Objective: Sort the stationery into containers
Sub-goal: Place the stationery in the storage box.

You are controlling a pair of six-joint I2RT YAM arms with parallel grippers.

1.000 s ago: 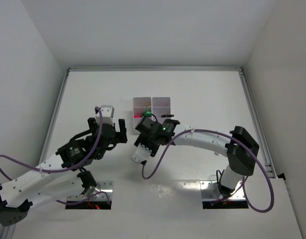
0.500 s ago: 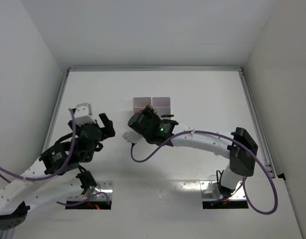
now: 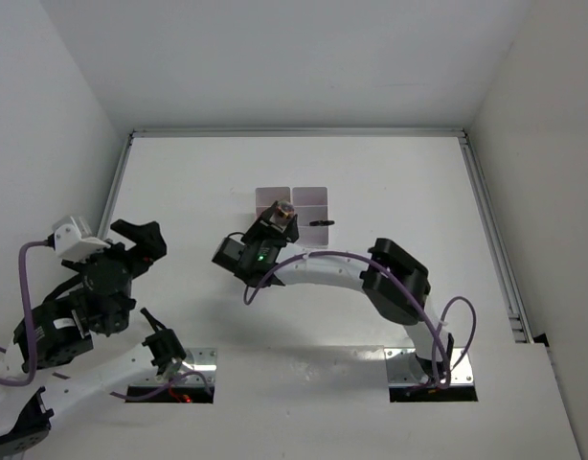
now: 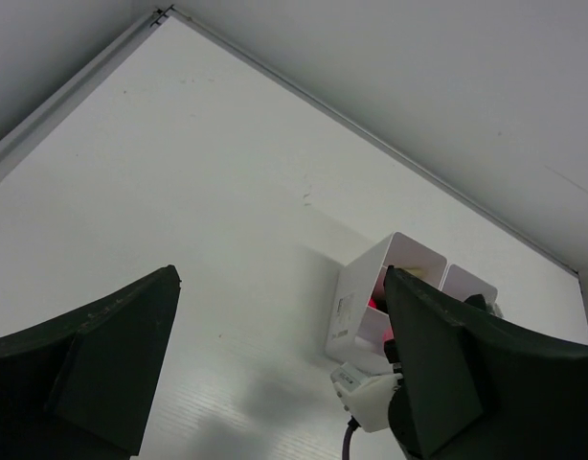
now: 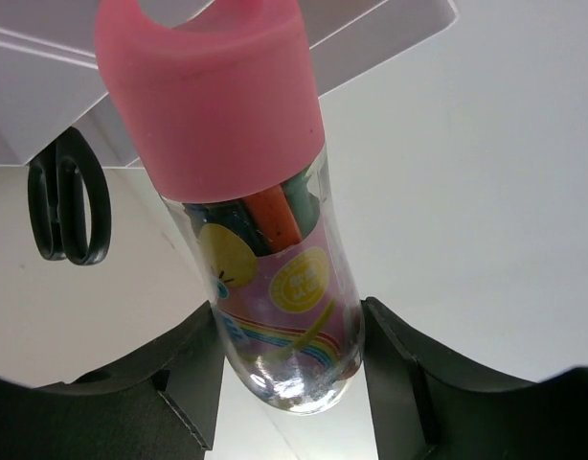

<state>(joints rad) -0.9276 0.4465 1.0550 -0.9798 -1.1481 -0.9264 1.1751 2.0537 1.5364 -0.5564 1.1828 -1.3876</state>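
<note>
Right gripper [image 5: 292, 369] is clamped on the base of a pink-capped clear tube [image 5: 246, 192] of coloured sticks. The cap end points toward the white organizer tray [image 3: 311, 195] and is at its near edge, probably lined up to drop into a compartment. Black scissors [image 3: 320, 222] lie in a right-hand compartment of the tray, handles sticking out. Left gripper [image 4: 280, 316] is spread wide and empty, well apart to the left, likely keeping clear.
</note>
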